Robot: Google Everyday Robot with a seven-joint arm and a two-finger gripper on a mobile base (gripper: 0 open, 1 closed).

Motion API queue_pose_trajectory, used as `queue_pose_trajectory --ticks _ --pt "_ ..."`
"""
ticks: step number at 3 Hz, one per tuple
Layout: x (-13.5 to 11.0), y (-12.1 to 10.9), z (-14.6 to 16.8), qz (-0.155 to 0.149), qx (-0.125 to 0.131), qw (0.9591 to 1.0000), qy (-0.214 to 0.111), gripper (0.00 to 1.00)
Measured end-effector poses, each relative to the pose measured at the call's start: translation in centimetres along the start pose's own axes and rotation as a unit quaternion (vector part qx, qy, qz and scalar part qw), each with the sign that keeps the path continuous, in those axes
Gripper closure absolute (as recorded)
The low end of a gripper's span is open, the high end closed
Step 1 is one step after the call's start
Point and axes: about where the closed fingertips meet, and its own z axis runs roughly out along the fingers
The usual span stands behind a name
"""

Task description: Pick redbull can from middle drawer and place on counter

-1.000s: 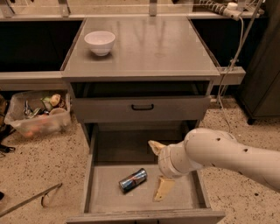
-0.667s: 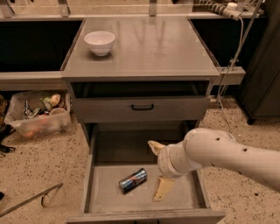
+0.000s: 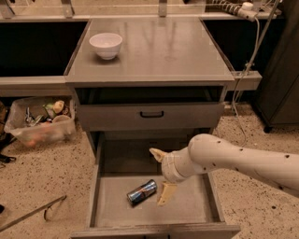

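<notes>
1. At far left, a clear plastic bin of mixed clutter sits on the speckled floor beside the cabinet. A thin metal rod lies on the floor nearer the camera.
2. A white bowl stands upright on the counter, near its left rear corner.
3. Below the counter edge, a grey drawer front with a black bar handle stands slightly out, leaving a dark gap above it.
4. Beneath that, the middle drawer is pulled well out toward the camera, its flat grey floor showing.
5. The redbull can lies on its side on the drawer floor, about midway across. It is angled, with its silver rim pointing toward the upper right.
6. My gripper hangs inside the drawer, just right of the can, with its two pale fingers spread wide apart. One finger points up and to the left, above the can. The other points down toward the drawer floor, just beside the can's right end. I cannot tell whether that lower finger touches the can, and nothing is held between the two.
7. My white arm reaches in from the right edge, passing over the drawer's right wall.
8. At upper right, a white power strip rests on the back ledge and its cable trails down toward the floor. A dark cabinet stands at the far right.
</notes>
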Motion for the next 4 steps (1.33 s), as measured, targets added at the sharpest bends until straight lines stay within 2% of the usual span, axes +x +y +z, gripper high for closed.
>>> queue_pose_trajectory --ticks 1,2,3,4 --pt "1.5 -0.3 5.7 -0.014 -0.018 0.9993 -0.031 0.0" --pt "3.6 0.7 11.7 -0.001 -0.041 0.9987 -0.031 0.0" --pt "3.7 0.6 12.7 0.0 -0.045 0.9983 -0.038 0.0" --pt "4.4 -0.5 15.6 0.0 -0.058 0.9973 -0.044 0.0"
